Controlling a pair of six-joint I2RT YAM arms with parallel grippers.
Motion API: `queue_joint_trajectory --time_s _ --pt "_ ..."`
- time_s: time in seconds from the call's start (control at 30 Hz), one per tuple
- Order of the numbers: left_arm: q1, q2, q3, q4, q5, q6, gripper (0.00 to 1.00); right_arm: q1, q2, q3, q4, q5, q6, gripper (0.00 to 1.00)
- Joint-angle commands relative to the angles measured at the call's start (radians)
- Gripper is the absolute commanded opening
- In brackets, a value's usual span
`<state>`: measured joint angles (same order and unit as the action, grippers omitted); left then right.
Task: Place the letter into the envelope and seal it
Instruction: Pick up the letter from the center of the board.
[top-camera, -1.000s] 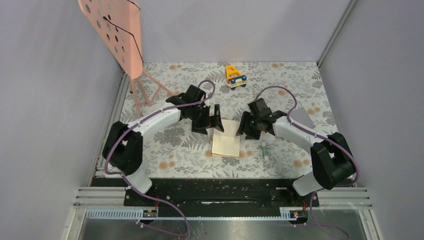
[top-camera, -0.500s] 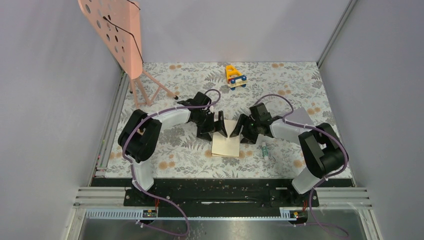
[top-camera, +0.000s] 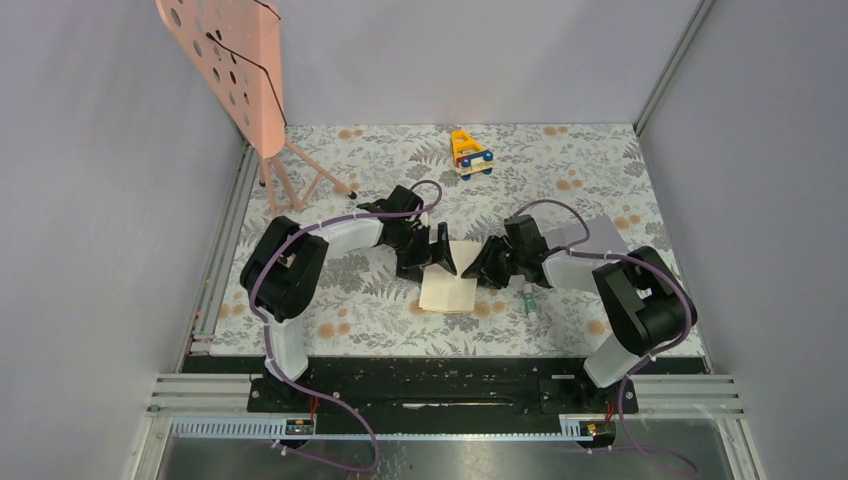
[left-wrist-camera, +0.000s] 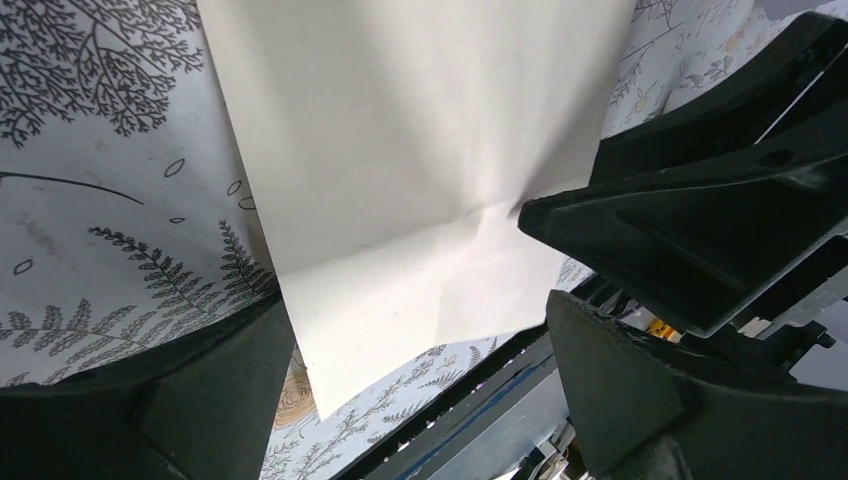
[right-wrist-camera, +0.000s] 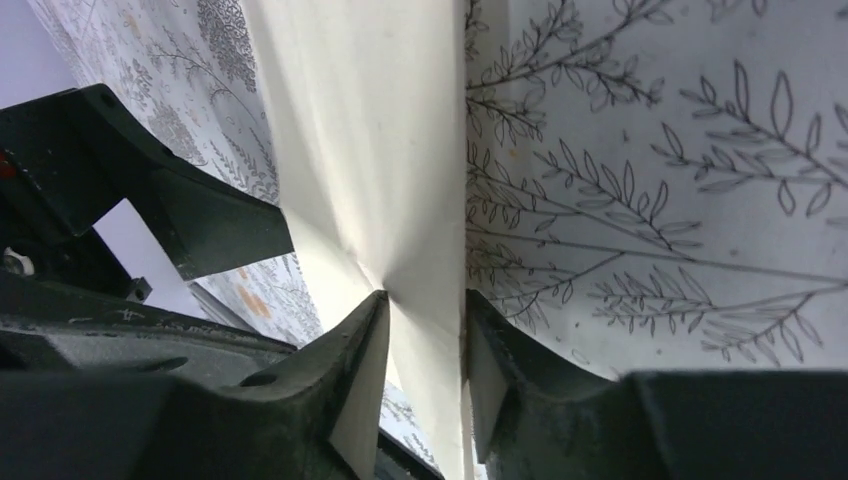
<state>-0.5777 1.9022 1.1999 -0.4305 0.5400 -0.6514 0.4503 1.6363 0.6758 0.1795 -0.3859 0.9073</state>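
Over the creased sheet (top-camera: 447, 292), left tool (left-wrist-camera: 415, 370) gapes wide; right tool (right-wrist-camera: 425, 345) narrowly open, grip unclear.

Readable text: none that I could make out | yellow toy (top-camera: 471, 152), far edge of the table (top-camera: 600, 170): its markings were too small to read

Left claw (top-camera: 432, 257) wide open; right claw (top-camera: 478, 272) narrowly parted; both low, facing each other.
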Motion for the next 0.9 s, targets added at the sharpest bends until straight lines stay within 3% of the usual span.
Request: queue_joint_trajectory --time_s 0.0,0.07,0.17,0.33,0.57,0.7,0.87 --pt "0.013 -0.015 -0.024 0.028 0.000 0.030 0.97 -0.004 -0.068 -0.017 0.061 0.000 0.037 0.33" --pt "0.018 -0.041 -0.025 0.003 0.001 0.055 0.97 -0.005 -0.083 -0.014 0.060 -0.006 0.036 0.19" --pt "0.025 -0.102 -0.010 -0.084 -0.030 0.130 0.97 -0.009 -0.110 0.016 0.028 -0.029 0.003 0.11" --pt "0.033 -0.292 -0.008 -0.191 -0.060 0.312 0.99 -0.017 -0.167 0.151 -0.190 -0.089 -0.142 0.09" --pt "0.027 -0.574 -0.034 -0.167 -0.077 0.509 0.97 -0.024 -0.230 0.365 -0.516 -0.283 -0.317 0.09" --pt "0.018 -0.695 -0.088 -0.035 -0.023 0.579 0.92 -0.024 -0.264 0.425 -0.573 -0.388 -0.354 0.09" --pt "-0.067 -0.745 -0.108 0.037 -0.067 0.643 0.96 -0.024 -0.297 0.472 -0.613 -0.437 -0.346 0.10"
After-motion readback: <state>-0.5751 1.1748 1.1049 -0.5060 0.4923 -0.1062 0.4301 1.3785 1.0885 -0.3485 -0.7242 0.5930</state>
